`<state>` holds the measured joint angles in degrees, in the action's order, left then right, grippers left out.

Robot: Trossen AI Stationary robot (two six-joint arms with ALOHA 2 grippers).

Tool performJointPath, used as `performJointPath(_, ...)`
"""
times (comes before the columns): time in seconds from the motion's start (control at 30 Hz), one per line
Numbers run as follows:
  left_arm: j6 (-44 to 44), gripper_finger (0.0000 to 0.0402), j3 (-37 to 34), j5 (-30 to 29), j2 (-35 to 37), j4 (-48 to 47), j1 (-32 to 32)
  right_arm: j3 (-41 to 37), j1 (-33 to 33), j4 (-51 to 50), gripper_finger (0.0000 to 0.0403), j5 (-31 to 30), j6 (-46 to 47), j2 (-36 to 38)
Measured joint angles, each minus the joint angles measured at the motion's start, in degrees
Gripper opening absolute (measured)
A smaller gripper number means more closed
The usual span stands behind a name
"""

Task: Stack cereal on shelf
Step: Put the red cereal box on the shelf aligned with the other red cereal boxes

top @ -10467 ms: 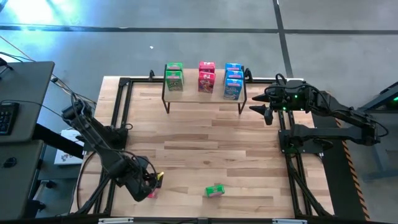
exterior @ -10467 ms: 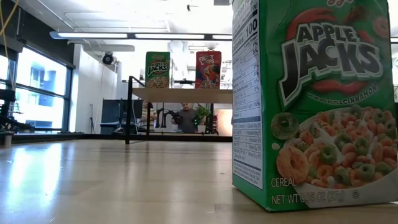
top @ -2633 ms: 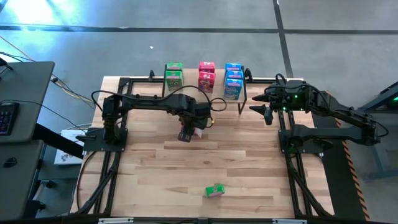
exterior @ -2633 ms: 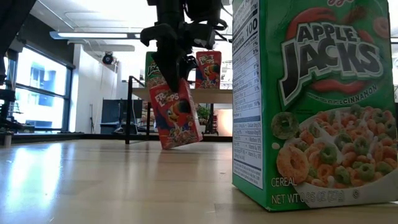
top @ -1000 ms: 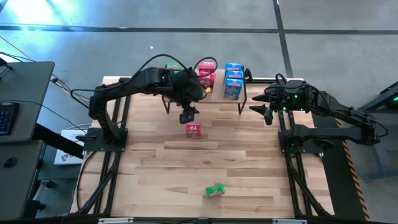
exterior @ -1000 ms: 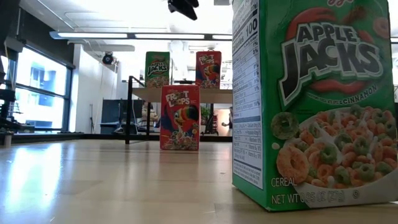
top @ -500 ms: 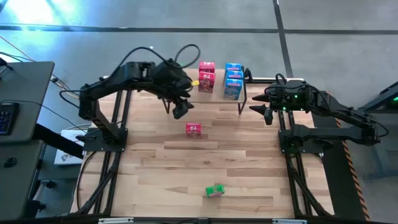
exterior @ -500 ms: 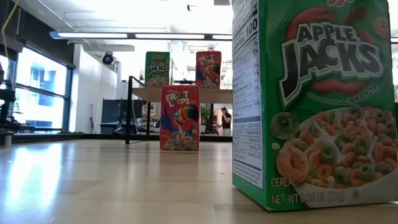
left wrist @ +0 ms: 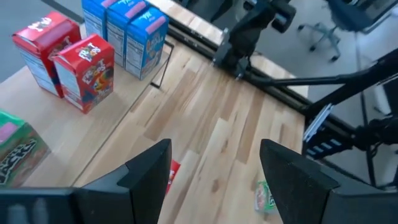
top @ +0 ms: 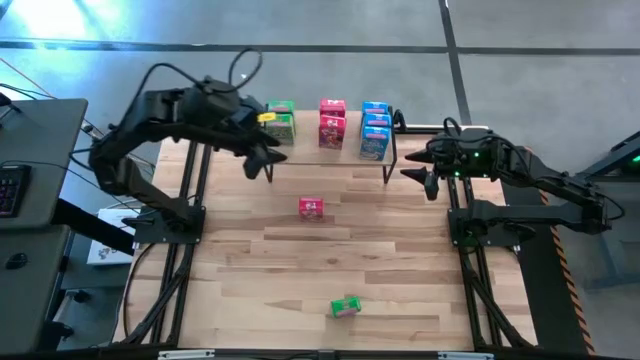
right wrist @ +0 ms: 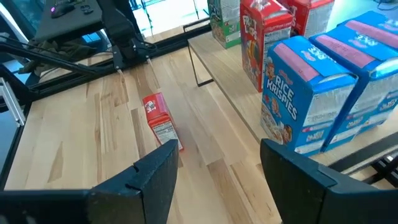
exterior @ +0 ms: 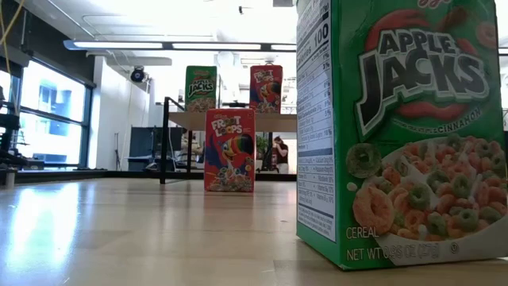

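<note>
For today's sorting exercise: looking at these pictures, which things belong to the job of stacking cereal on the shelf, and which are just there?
Belong to the job:
- shelf, with green, red and blue boxes on it
- red box standing on the table
- green box near the table's front edge
- left gripper, open
- right gripper, open, waiting beside the shelf

Just there:
- desk with keyboard
- person in the room behind

Left gripper [left wrist: 214, 163] with fingers spread wide and empty, shelf [left wrist: 93, 127] board carrying two red boxes [left wrist: 85, 71], three blue boxes [left wrist: 126, 34], a green box [left wrist: 15, 152] at the edge, table [left wrist: 230, 137] planks beyond, green box standing upright [left wrist: 266, 194].
</note>
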<state>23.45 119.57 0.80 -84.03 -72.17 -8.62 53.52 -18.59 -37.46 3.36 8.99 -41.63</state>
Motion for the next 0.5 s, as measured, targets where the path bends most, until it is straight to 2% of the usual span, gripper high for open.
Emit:
performJointPath(0.37,0.5,0.0237,0.0,-1.4,4.5,0.0,0.0,0.0,0.0,4.7,0.022,0.2,-2.5,-1.1)
performJointPath(0.5,0.5,0.0237,-0.1,-1.7,5.1,0.0,0.0,0.0,0.0,8.4,0.022,3.7,-2.5,-3.5)
